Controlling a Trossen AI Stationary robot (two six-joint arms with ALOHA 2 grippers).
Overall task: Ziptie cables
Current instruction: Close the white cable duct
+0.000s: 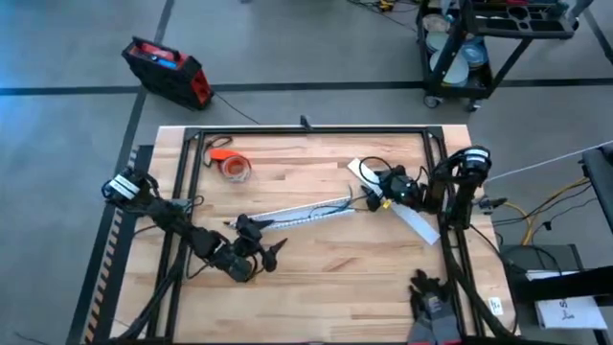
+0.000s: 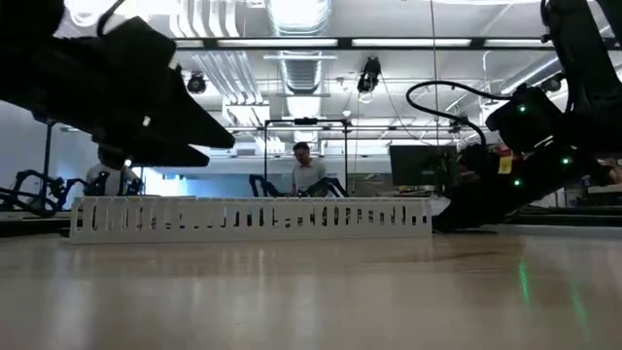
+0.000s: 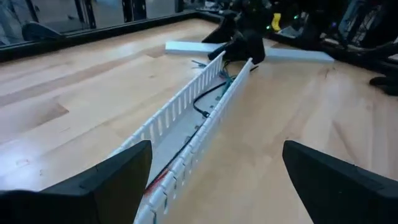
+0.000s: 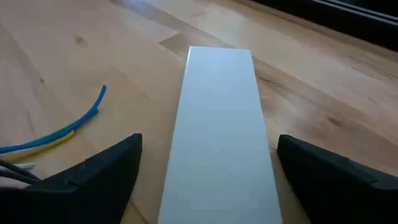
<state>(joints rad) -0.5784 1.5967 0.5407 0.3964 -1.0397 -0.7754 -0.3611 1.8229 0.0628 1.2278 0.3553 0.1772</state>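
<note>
Both fingers of the left gripper stand wide apart, holding nothing, just before the near end of the white slotted channel. Inside this channel lie the cables. Over the flat white cover, the right gripper is also wide open.

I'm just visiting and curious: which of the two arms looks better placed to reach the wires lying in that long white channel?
Probably the left. Its open tool sits at the near end of the white channel, looking straight along the cables inside. The right tool, also open, hovers over a flat white strip at the far end.
</note>
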